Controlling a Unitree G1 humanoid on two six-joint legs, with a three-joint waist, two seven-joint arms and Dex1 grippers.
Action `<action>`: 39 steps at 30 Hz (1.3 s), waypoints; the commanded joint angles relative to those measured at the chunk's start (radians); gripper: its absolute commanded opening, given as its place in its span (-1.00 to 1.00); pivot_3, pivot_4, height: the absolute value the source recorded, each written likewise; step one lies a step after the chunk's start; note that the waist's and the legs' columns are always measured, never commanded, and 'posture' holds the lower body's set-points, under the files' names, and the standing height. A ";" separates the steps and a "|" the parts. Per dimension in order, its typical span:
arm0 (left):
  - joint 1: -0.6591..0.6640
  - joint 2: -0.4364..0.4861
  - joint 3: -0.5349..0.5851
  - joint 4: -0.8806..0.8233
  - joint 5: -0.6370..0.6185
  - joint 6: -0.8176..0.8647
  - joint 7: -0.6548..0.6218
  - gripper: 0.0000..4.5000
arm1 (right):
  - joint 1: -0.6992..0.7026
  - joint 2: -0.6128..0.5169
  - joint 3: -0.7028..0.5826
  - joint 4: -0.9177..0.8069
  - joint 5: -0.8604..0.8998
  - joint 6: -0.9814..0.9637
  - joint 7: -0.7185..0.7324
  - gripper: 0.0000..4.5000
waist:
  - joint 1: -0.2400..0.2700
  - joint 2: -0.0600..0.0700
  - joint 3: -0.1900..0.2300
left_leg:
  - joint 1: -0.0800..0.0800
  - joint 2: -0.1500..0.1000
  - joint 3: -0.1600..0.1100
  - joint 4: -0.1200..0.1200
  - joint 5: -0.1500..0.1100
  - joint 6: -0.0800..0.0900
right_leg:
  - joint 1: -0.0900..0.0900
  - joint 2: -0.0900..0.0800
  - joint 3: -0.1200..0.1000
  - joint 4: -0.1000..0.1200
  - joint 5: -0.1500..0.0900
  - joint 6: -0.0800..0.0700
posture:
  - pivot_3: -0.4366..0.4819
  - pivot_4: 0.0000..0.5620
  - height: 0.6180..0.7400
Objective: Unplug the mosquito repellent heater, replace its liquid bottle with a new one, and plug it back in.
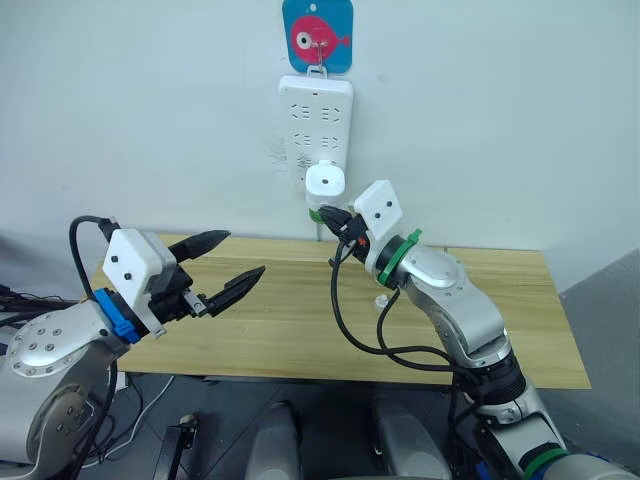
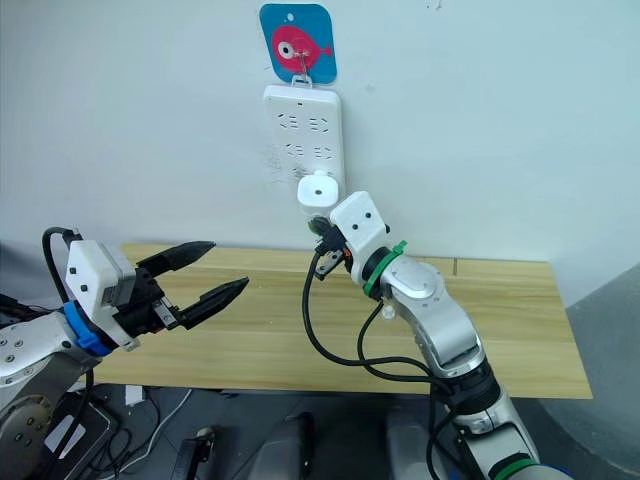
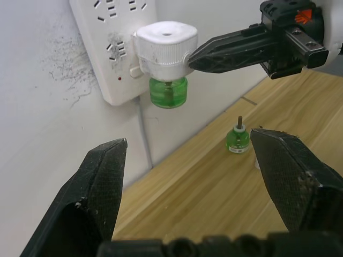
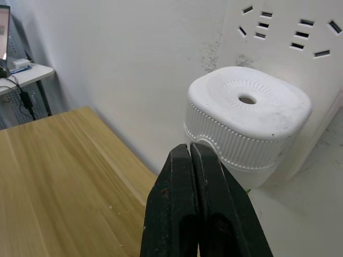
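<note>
Left wrist view, spare green bottle (image 3: 237, 141) on table (image 3: 214, 203), left pincer (image 1: 222, 267) agape, right pincer (image 3: 195, 55) closed beside heater (image 3: 165, 45).

A plain indoor test room, lab-like; bare white wall (image 1: 150, 120) with a hung power strip (image 1: 316, 125); wooden table (image 1: 290, 330); loose cables (image 1: 25, 300) beside it; side desk (image 4: 24, 75) with gear.
</note>
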 commanded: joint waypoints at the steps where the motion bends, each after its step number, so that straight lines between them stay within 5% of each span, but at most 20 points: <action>1: -0.015 0.016 -0.002 -0.001 -0.006 -0.012 -0.005 0.79 | -0.027 0.013 -0.026 -0.011 -0.024 -0.031 -0.036 -0.98 | 0.000 0.000 0.000 | 0.000 0.000 0.000 0.000 0.000 0.000 | 0.000 0.000 0.000 0.000 0.000 0.000 | -0.05 -0.30 0.75; 26: -0.066 -0.002 -0.073 0.019 0.010 -0.019 0.020 0.79 | -0.039 -0.006 -0.090 0.041 -0.054 -0.067 -0.102 -0.98 | 0.016 0.000 0.000 | 0.000 0.000 0.000 0.002 0.000 0.000 | 0.000 0.000 0.000 0.001 0.000 0.000 | -0.10 -0.33 0.75; 33: -0.095 0.005 -0.086 0.055 0.023 -0.022 0.011 0.79 | 0.004 -0.041 -0.056 -0.084 0.095 -0.010 0.073 -0.98 | 0.017 -0.001 -0.001 | 0.000 0.000 0.000 0.002 0.000 0.000 | 0.001 0.000 0.000 0.001 0.000 0.000 | -0.12 -0.36 0.75; 39: -0.089 0.050 -0.081 0.147 0.102 -0.072 -0.031 0.79 | 0.057 -0.205 -0.049 -0.222 0.193 0.069 0.237 -0.98 | 0.012 -0.001 -0.001 | 0.000 0.000 -0.001 0.001 0.000 0.000 | 0.000 0.000 -0.001 0.001 0.000 0.000 | -0.15 -0.41 0.75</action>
